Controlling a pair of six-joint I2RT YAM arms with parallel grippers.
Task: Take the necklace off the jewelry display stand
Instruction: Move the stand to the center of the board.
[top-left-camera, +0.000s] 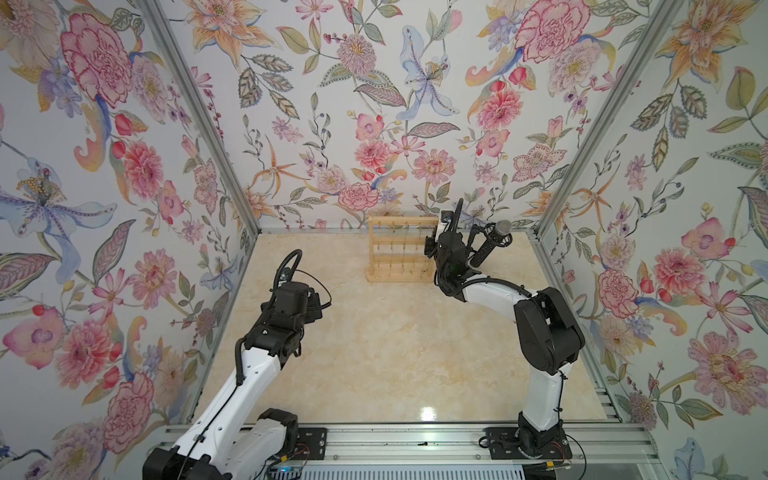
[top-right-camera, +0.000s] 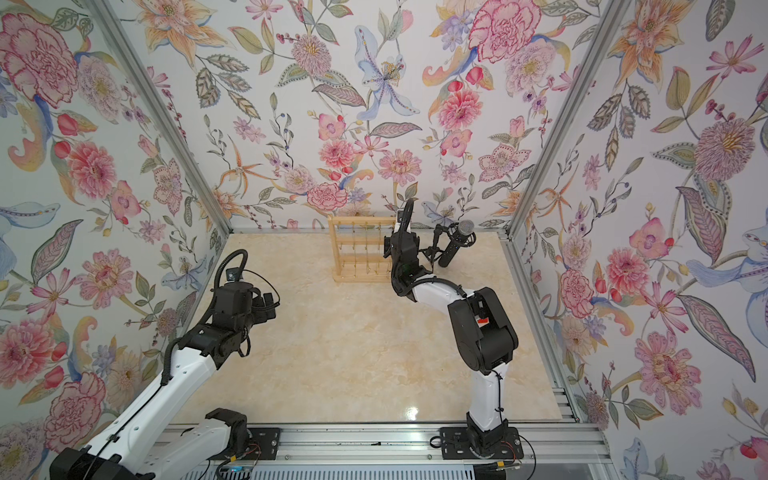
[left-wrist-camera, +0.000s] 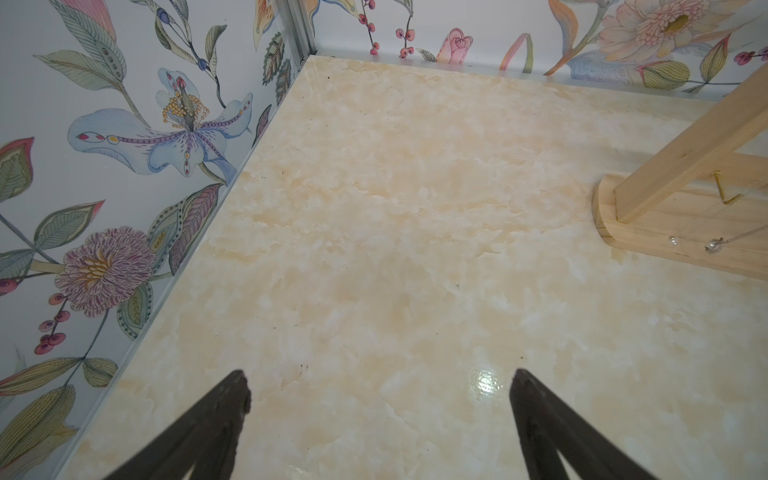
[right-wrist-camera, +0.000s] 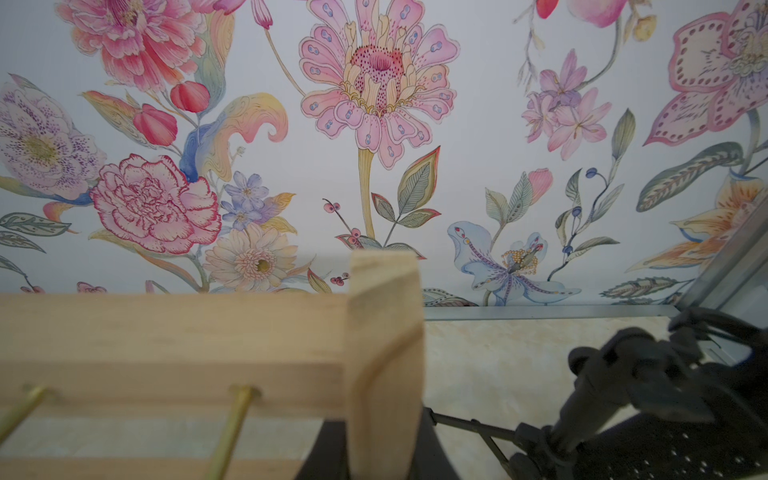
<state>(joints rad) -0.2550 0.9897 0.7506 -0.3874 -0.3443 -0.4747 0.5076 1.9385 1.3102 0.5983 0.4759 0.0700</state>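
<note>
Upright at the back of the table (top-left-camera: 374, 353), close to the rear wall: the jewelry display stand (top-left-camera: 401, 249), long axis across the table, pegs pointing toward the arms.

On the stand's left end, beside the left post: the necklace (left-wrist-camera: 715, 245), a thin chain dropping to a small glittering pendant low over the base. Cannot be traced to its peg, since the left wrist view cuts the chain off and both top views show it too faintly.

Right gripper (right-wrist-camera: 380, 436) closed on the stand's right post, a dark finger on either side of the wood in the right wrist view; by the look of it, shifting the stand. Black microphone (top-left-camera: 502, 227) just beside that arm.

Left gripper (left-wrist-camera: 380, 374) spread wide and empty, above bare table, well apart from the stand. From there, necklace ahead and to the right, toward the rear wall, on the nearer end of the stand. Free and on that side, so likely the arm for the pick. Hangs vertically, so calls for a pinch across the chain, then a lift up and forward along the peg until clear of its tip.
</note>
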